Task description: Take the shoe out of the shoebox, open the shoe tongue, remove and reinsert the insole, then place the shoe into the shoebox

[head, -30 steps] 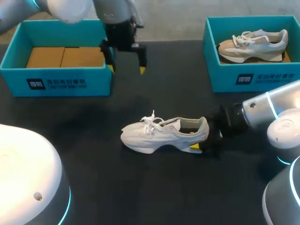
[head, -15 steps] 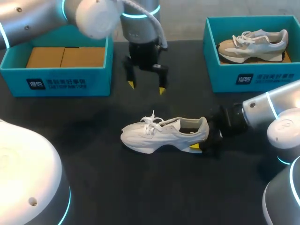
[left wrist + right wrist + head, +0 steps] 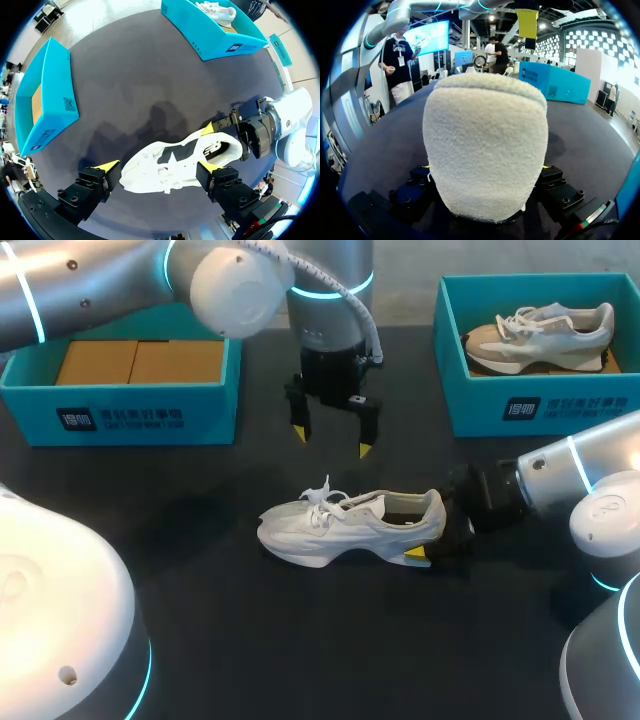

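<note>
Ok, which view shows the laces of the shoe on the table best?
Left wrist view: it sees the shoe from above, laces and opening both visible. Head view shows it side-on; right wrist view shows only its heel.

head: high behind, looking down | left wrist: over shoe (image 3: 167,170) | right wrist: close on same shoe's heel

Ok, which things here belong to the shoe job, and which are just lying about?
Job: white shoe, right end effector gripping its heel, open left end effector above it, likely the left shoebox.
Lying about: right shoebox, tan shoe inside it.
</note>
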